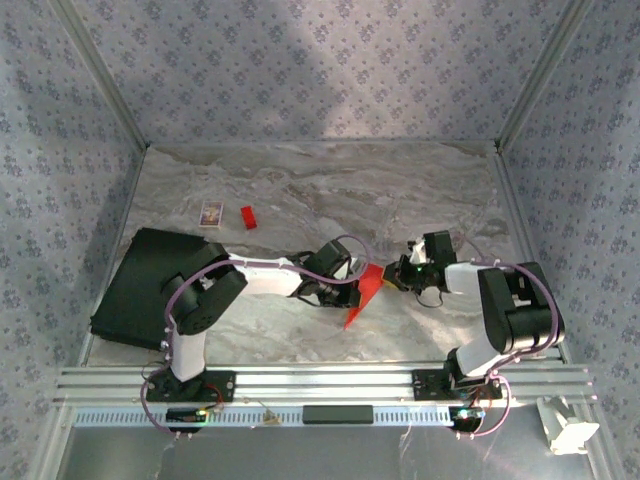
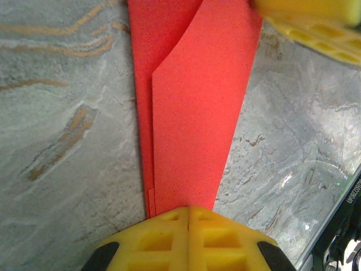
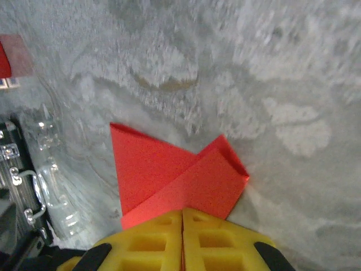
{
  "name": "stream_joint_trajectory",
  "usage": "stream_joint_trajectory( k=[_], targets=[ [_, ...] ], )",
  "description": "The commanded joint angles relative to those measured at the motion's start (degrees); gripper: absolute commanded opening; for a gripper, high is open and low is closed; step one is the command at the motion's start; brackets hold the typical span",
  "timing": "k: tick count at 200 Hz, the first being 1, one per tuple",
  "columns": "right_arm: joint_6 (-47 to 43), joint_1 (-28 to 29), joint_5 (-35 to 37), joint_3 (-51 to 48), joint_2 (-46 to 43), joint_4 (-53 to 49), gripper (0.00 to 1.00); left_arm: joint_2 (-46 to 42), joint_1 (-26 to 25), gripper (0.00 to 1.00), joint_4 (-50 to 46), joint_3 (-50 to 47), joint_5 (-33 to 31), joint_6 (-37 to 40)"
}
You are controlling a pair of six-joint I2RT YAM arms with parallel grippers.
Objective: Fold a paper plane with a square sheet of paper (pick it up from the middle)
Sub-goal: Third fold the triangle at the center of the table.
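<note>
Closed left hand [image 2: 188, 213], closed right hand [image 3: 181, 214] pinch opposite ends of paper plane [image 1: 364, 291].

Soft, even light fills the top view, with a paler patch on the back wall far behind the paper plane [image 1: 362, 295]. In the left wrist view, faint glare marks the marble table [image 2: 293, 176] right of the paper. In the right wrist view, the marble beyond the paper is smeared.

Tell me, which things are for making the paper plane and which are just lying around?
For the job: folded red paper; left tool and right tool, both pinching it.
Just lying about: small patterned card; tiny red block; black board.
</note>
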Motion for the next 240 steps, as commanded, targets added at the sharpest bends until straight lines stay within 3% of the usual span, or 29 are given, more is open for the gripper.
stream_joint_trajectory(
  k=[1,36,75,120,169,196,240],
  targets=[
    [-1.44,-1.40,3.58,2.92,2.21,-2.78,0.09,-0.11,-0.44,0.00,-4.60,-1.48,-2.74,-0.31],
    [-1.02,-2.08,3.18,3.16,-0.27,-2.92,0.09,-0.18,-0.63,0.00,-4.20,-1.52,-4.23,-0.94],
    [1.01,-0.68,4.93,-0.43,-8.71,-5.47,0.11,-2.36,-0.89,0.01,-2.88,-1.82,-6.84,-2.49],
    [1.61,0.88,6.39,-4.78,-17.26,-9.60,0.16,-12.60,-1.31,0.19,-5.73,-3.29,-14.93,1.58],
    [3.51,5.09,5.01,-5.54,-18.44,-7.92,0.20,-12.81,3.71,0.23,-4.64,-5.31,-7.27,2.82],
    [3.79,7.43,5.65,-4.94,-16.68,-7.79,0.20,-9.40,4.31,0.24,-4.12,-3.30,-2.30,3.64],
    [4.40,9.71,6.73,-4.49,-14.40,-7.84,0.20,-5.90,4.39,0.24,-3.21,-1.96,-0.09,4.14]
  ],
)
